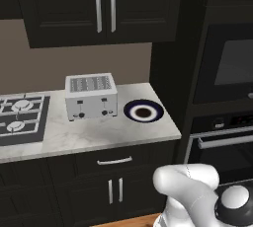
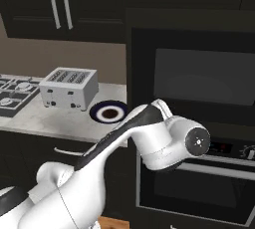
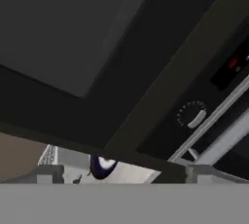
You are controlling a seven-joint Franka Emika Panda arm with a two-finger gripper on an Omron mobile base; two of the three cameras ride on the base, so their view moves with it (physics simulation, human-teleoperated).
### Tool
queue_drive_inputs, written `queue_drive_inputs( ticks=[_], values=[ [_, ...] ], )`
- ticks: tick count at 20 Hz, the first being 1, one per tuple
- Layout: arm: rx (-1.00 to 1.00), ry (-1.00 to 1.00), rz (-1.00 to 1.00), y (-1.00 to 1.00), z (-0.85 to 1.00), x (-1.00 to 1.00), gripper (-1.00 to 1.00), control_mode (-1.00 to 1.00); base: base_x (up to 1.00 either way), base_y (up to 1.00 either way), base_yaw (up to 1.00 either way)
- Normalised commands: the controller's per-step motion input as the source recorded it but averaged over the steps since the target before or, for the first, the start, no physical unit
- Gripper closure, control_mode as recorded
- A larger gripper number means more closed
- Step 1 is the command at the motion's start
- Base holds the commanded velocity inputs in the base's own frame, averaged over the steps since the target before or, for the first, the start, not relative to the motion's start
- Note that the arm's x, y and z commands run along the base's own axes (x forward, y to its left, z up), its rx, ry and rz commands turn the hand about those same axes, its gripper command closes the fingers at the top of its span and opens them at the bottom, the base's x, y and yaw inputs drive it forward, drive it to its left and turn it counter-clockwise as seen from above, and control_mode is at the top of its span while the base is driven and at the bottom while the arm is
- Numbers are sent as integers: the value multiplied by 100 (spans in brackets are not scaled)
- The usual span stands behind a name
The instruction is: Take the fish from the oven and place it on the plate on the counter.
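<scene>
Oven door looks shut, handle bar across the front, so the fish is presumably inside; can't see it from here. Plate sits on the worktop, right end, just beside the toaster and near the oven column, nothing on it.

Risks as I'd judge them: door has to come down first, and the arm is folded tight in front of the oven w/ its elbow close to the door. A pull from this posture could slip off the handle or swing the elbow into the door or cabinet edge. The grey-windowed unit above sits close to the oven, and the hand camera is pointed up at that window w/ the control knob off to one side, so reaching for the wrong front is a real chance. Later, carrying the fish out, the toaster next to the plate leaves little room; a wide swing could knock it.

End effector: fingers spread fully apart, nothing btwn them, touching nothing.
</scene>
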Motion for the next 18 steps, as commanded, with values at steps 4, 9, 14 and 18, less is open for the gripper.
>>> queue_drive_inputs(
  ticks=[4, 9, 14, 18],
  values=[
    [26, -1, -29, -19, -51, -5, -100, -100, 0, 0, 0],
    [25, 0, -21, -31, -63, -2, -100, -100, 0, 0, 0],
    [36, -7, -14, -41, -58, -13, -100, -100, 0, 0, 0],
    [27, -13, -5, -28, -50, -3, -100, -100, 0, 0, 0]
  ],
)
